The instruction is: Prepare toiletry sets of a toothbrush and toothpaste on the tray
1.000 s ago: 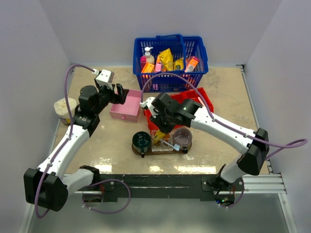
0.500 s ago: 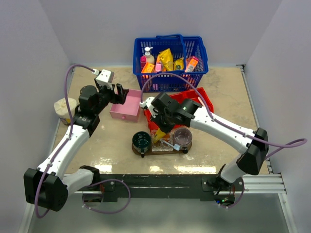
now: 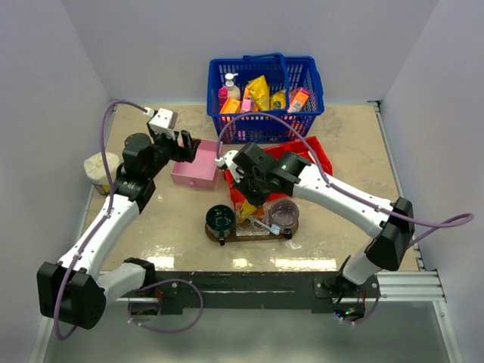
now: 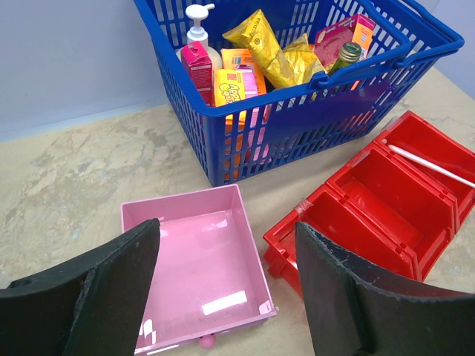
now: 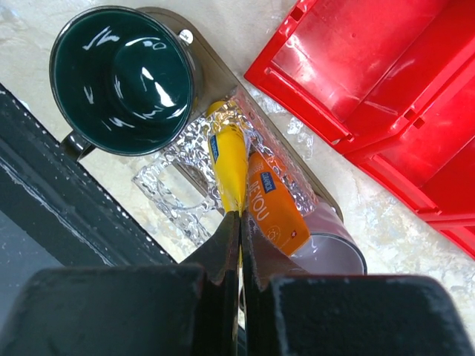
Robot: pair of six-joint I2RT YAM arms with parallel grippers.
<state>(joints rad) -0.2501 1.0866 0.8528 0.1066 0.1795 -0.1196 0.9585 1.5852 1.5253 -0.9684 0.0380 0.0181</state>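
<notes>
My right hand (image 5: 232, 221) drifted slightly toward 9 o'clock, clamped on 1 toothpaste (image 5: 226, 159) over the tray (image 5: 211, 70); release pending. My left hand (image 4: 226, 237) gaped, empty.

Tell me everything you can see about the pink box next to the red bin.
The pink box is a shallow, square, open-topped container of glossy pink plastic, like a small drawer, with a little knob on its near wall. It is empty, with a light reflection on its floor. It sits flat on the table, nearer the arms than the blue basket and close beside the red bin. Nothing grips it; the left gripper hovers open over it.
</notes>
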